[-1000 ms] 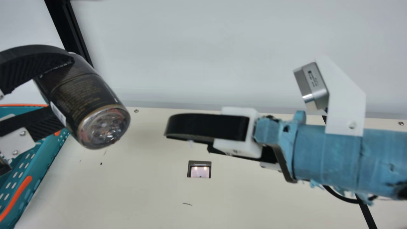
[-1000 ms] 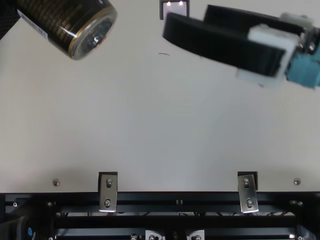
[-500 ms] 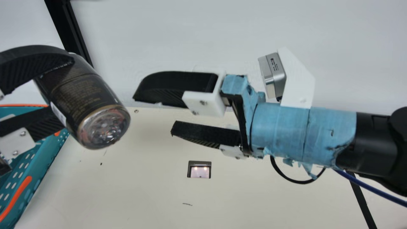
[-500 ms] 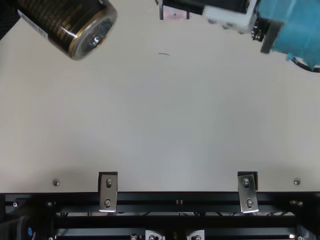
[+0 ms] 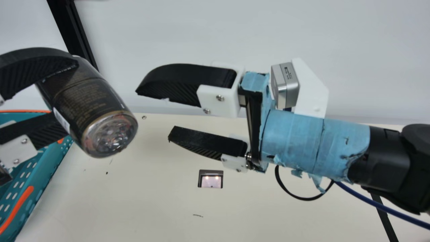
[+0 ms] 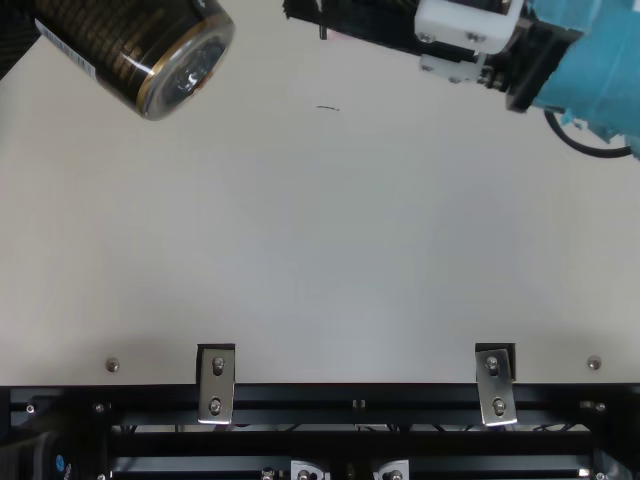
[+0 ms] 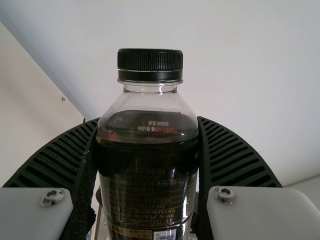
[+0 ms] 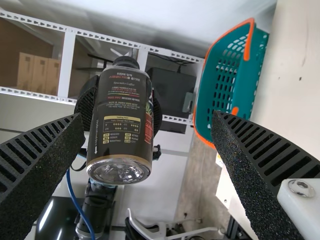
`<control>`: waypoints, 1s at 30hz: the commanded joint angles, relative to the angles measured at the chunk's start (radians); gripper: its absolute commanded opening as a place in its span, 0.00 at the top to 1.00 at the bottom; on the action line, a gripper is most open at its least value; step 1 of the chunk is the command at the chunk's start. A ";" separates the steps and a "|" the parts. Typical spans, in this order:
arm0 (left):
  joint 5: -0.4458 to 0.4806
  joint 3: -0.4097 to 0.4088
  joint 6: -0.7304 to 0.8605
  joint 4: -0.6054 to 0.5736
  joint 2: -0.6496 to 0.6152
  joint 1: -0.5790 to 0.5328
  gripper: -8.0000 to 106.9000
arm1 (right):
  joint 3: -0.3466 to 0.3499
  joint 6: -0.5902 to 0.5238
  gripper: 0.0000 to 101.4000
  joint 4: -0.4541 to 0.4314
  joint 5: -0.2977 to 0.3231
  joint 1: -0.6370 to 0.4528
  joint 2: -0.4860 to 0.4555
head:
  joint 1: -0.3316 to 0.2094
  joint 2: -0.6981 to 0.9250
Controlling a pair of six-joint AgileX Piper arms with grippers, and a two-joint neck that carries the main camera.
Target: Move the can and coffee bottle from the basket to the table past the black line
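**Left gripper (image 5: 71, 98) grips the coffee bottle (image 5: 90, 101) in the air; right gripper (image 5: 153, 114) has its jaws spread**

The left jaws are clamped on the sides of the bottle, one ribbed finger against each side. In the left wrist view its black cap (image 7: 150, 65) and clear shoulder rise past the fingertips, with dark liquid below. In the main view the bottle is tilted, its base turned toward the camera and down to that view's right.

The right jaws stand well apart with nothing between them, level with the bottle and pointing toward it. The right wrist view looks through that gap to the bottle farther off. Behind the right jaws come light-blue wrapping (image 5: 292, 141), a silver wrist camera (image 5: 285, 85) on a white bracket (image 5: 310, 92), and a blue cable (image 5: 386, 206) hanging lower down.

Farther out, the teal basket (image 5: 50, 171) with its orange rim is at the main view's left edge, near the left gripper. The cream worktop (image 5: 134, 208) spreads below both grippers, with a small dark-framed square (image 5: 210, 178) set in it and a short dark mark (image 5: 198, 215). A black line (image 5: 386, 220) crosses it beyond the right arm's blue part, toward the main view's right. The top view has two metal brackets (image 6: 216, 385) along the worktop's edge; cardboard boxes (image 8: 37, 75) sit on a white shelf (image 8: 66, 65) in the right wrist view.
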 commanded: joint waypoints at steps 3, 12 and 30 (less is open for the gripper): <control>0.000 0.000 0.000 0.000 0.000 0.000 0.84 | 0.006 -0.022 0.00 0.051 0.009 0.017 0.013 | -0.008 -0.010; 0.000 0.000 0.000 0.000 0.000 0.000 0.84 | -0.010 -0.036 0.00 0.112 0.015 0.062 0.041 | -0.008 -0.010; 0.000 0.000 0.000 0.000 0.000 0.000 0.84 | -0.075 0.002 0.00 0.112 0.009 0.132 0.085 | -0.008 -0.010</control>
